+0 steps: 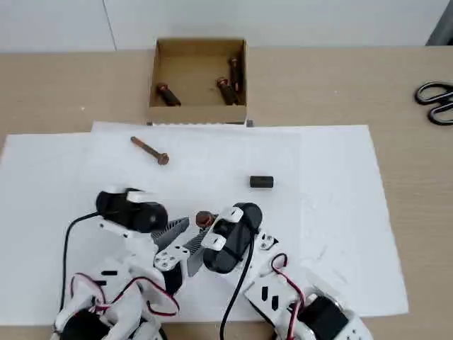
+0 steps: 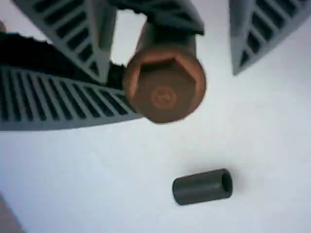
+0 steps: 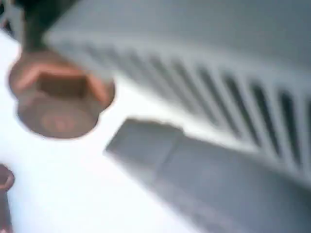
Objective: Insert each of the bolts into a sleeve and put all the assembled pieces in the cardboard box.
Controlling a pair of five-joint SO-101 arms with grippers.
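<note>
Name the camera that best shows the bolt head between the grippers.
The left wrist view: the bolt head faces it, hexagon and flange plain. The high view gives a small brown spot between the arms; the right wrist view, the head partly covered.

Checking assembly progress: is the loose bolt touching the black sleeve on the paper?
Apart. High view: bare paper separates the loose bolt from the sleeve.

Dull coppery metal bolt (image 2: pixel 164 87), matt black sleeve (image 2: pixel 202 186), brown cardboard box (image 1: pixel 200 112), smooth white paper (image 1: pixel 333 184), wood-look tabletop (image 1: pixel 318 85).
</note>
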